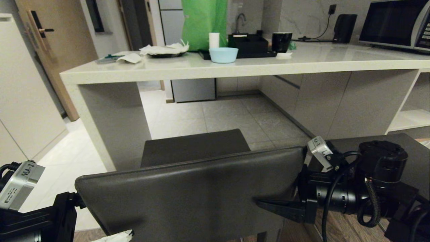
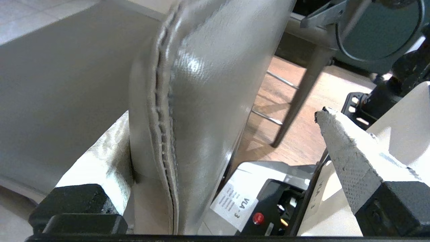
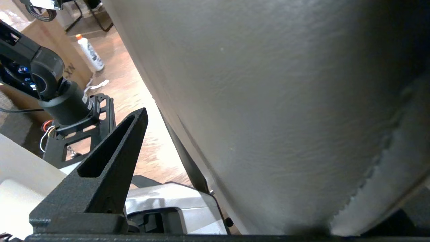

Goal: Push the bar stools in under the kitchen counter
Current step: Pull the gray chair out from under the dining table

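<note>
I'm straddling the near bar stool's backrest (image 1: pixel 188 188) with both grippers, left gripper (image 2: pixel 231 161) and right gripper (image 3: pixel 235 141), fingers spread wide, unclenched; next I'm shoving it under the kitchen counter (image 1: pixel 235 67).

The nearer bar stool (image 1: pixel 188 191) stands at 6 o'clock, its backrest toward the robot and its seat reaching toward the kitchen counter (image 1: pixel 235 67) at 12 o'clock. A second bar stool (image 1: pixel 413 158) is at 4 o'clock. The left gripper (image 1: pixel 72 205) is at the backrest's 9 o'clock end, the right gripper (image 1: pixel 278 205) at its 3 o'clock end. On the counter, a bowl (image 1: pixel 223 54) sits before a tray (image 1: pixel 240 53); a microwave (image 1: pixel 394 23) is at 2 o'clock.
</note>
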